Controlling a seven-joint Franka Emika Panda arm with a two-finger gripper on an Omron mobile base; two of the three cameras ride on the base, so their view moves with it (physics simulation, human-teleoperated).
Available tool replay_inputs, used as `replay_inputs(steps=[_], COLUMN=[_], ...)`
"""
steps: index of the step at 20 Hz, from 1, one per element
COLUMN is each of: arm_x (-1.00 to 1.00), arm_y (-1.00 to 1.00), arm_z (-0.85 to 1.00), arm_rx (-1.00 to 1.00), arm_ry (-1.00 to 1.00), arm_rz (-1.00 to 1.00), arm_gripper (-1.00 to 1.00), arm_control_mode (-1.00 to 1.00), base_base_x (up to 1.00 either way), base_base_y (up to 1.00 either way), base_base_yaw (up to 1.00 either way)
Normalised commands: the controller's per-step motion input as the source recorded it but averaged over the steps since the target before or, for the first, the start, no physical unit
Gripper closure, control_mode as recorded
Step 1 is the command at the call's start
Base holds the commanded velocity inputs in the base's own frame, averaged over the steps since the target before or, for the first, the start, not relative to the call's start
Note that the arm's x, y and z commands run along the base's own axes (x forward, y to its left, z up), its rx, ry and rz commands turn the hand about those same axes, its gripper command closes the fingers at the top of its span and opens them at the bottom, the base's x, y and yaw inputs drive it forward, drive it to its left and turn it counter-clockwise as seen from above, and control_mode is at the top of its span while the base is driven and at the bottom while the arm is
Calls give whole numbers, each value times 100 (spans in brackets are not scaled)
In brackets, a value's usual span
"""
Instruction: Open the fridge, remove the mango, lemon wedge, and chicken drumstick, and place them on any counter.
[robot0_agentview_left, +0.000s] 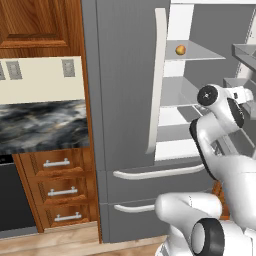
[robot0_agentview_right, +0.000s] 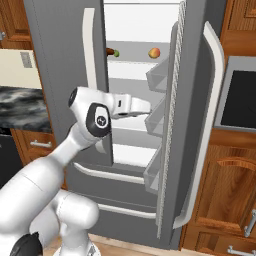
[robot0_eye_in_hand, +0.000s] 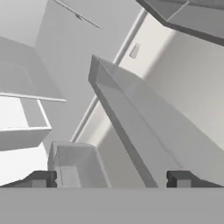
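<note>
Fridge (robot0_agentview_right: 60, 45) right door swung open, left door shut. Step in hand, by judgement: push right door open wider.

Mango (robot0_agentview_right: 154, 52) on upper shelf; lemon wedge (robot0_agentview_right: 116, 53) and dark end of chicken drumstick (robot0_agentview_right: 109, 51) just left of it, partly hidden behind left door edge.

Pincer (robot0_eye_in_hand: 112, 178) released, nothing between tips, facing door bins (robot0_agentview_right: 156, 112) at mid height.

Next move calls for pushing hand right against door's inner side, swinging it wider. Bins and door edge crowd path.

Counter (robot0_agentview_left: 45, 125) to left, free for drop-off.

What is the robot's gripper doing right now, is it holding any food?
Gripper: open and empty, fingertips spread wide, pointing at the door bins inside the open fridge.
</note>
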Motion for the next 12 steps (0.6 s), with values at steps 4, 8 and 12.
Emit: replay_inputs(steps=[4,8,12], arm_x=[0,0,2], arm_y=[-81,-88,-59], arm_z=[20,6,0], arm_rx=[2,5,3], arm_ry=[2,7,5], arm_rz=[0,-2,0], arm_gripper=[-100,-100,-100], arm_control_mode=[-100,-100,-100], base_base_x=[0,0,0], base_base_y=[0,0,0], base_base_yaw=[0,0,0])
